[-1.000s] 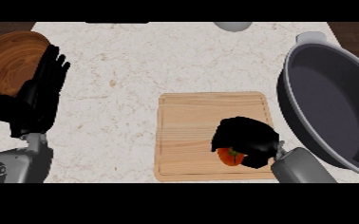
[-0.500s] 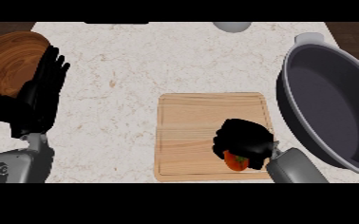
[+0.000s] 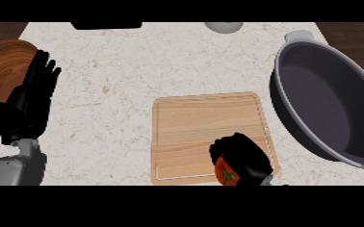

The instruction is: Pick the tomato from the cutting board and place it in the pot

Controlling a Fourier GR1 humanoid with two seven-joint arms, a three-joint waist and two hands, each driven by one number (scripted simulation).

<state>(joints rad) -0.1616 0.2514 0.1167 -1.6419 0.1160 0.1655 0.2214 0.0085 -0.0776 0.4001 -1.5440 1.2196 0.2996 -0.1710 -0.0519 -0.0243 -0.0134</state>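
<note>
One hand engaged: the right hand (image 3: 243, 155) is at the near right corner of the cutting board (image 3: 202, 125), fingers curled down and closed round the tomato (image 3: 227, 174). Only a red patch with its green star shows, at the hand's near left side. The tomato is over the board's near edge; this view does not show whether it rests on the wood or is just lifted clear. Judged step: grasp made, carry not yet begun. Key relation: the pot (image 3: 320, 101) lies to the right of the hand and somewhat farther, its left rim just beside the board's right edge. The move wanted therefore runs right and far, with enough lift to pass over the rim. The tomato is roundish, so there is no long axis to align, and its orientation at release should not matter. The right hand is much the nearer to the pot. The left hand (image 3: 32, 96) is open, fingers straight and pointing far, resting at the left edge beside a brown wooden round (image 3: 14, 53), well apart from board and pot. Risk, as judgement: clipping the rim if the lift is low.
</note>
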